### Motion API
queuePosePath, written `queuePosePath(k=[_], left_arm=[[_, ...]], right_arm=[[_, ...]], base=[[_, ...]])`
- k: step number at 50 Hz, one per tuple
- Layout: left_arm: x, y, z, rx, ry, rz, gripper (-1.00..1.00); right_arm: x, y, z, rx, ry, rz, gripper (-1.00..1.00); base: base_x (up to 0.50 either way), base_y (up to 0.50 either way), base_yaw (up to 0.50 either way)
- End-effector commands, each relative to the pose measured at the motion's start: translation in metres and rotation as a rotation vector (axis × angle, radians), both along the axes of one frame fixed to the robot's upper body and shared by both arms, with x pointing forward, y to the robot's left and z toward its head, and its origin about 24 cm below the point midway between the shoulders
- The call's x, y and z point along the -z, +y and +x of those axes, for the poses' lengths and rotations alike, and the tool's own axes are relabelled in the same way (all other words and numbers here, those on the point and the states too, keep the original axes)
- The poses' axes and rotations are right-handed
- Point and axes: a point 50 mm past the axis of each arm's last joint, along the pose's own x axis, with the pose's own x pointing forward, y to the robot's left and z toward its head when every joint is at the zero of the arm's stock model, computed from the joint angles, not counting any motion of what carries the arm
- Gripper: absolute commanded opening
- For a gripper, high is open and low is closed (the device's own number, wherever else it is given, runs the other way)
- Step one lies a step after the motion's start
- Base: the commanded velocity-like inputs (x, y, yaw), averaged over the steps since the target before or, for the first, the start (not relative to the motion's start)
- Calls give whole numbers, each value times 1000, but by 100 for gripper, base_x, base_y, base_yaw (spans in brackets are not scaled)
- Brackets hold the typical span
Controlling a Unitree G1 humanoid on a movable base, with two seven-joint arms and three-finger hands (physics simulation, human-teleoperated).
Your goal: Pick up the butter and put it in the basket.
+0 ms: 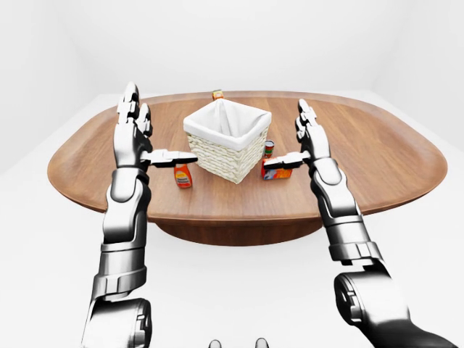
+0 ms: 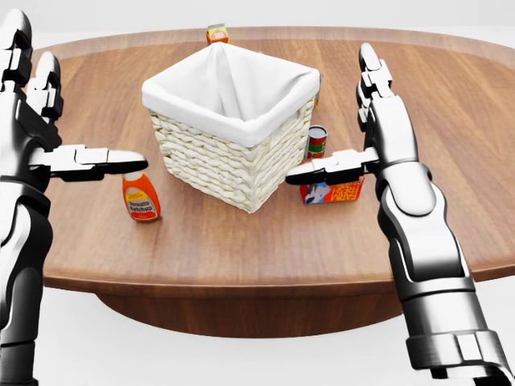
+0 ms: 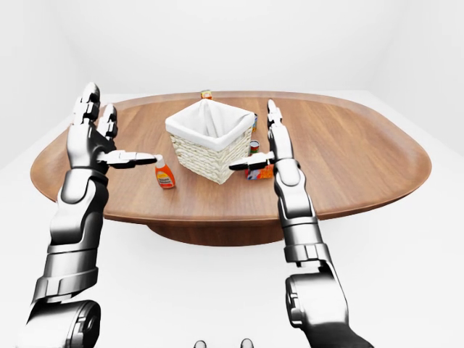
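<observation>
Oval wooden table (image 1: 377, 156) ahead, white room around. Wicker basket (image 2: 233, 153) with white cloth liner near table centre, standing upright, corner turned toward camera.

Left hand (image 2: 36, 129) raised over table's left part, fingers extended upward, thumb (image 2: 96, 159) stretched sideways toward basket; spread wide, holding nothing. Ketchup bottle (image 2: 141, 195) upright just below thumb tip in head view, left of basket, apart from it.

Right hand (image 2: 378, 121) raised to right of basket, fingers straight up, thumb (image 2: 326, 170) pointing left toward basket; spread wide, holding nothing. Red and orange carton (image 2: 331, 191) on table just right of basket, partly hidden behind right thumb. Small can (image 2: 318, 139) upright just beyond carton, beside basket wall.

Small orange box (image 2: 216, 34) at far table edge, beyond basket.

Butter: most likely the red and orange carton just right of basket.
</observation>
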Motion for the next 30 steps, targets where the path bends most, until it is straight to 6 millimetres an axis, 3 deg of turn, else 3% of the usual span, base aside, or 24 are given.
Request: queuePosePath(k=[1, 19, 30], left_arm=[[-16, 0, 19, 10, 6, -6, 100], [-14, 2, 18, 7, 9, -11, 100], [-15, 0, 13, 12, -9, 3, 100]], right_arm=[[1, -2, 26, 31, 121, -1, 100], [-3, -8, 16, 38, 55, 19, 100], [-15, -12, -1, 28, -54, 33, 100]], base=[[0, 0, 0], [1, 0, 0], [47, 0, 0]])
